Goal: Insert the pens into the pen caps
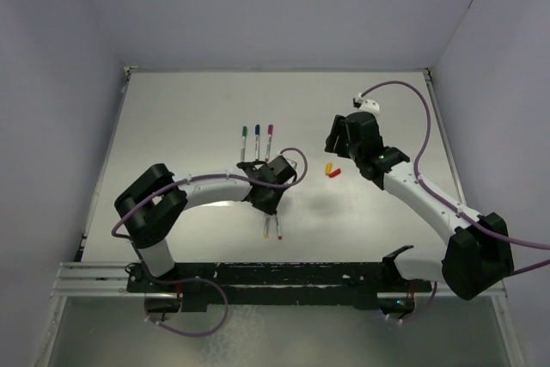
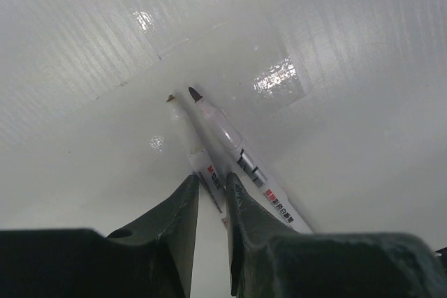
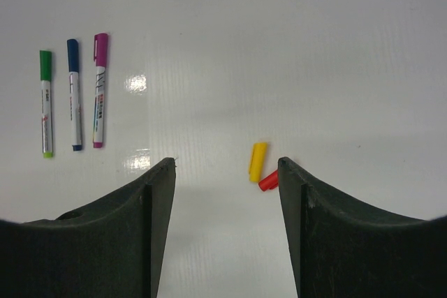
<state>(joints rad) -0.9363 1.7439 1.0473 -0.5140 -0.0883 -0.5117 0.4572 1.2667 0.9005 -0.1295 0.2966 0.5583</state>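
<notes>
Two uncapped pens lie side by side near the table's front. My left gripper is low over them, its jaws narrowed but still open around the left pen. That pen still rests on the table. The other pen lies just right of the fingers. The yellow cap and the red cap touch each other at mid-table. They lie just inside the right finger of my right gripper, which hangs above them, open and empty. Three pens wear their caps: green, blue and magenta.
The three capped pens lie in a row behind the left wrist. White walls close the table on three sides. A black rail with both arm bases runs along the front edge.
</notes>
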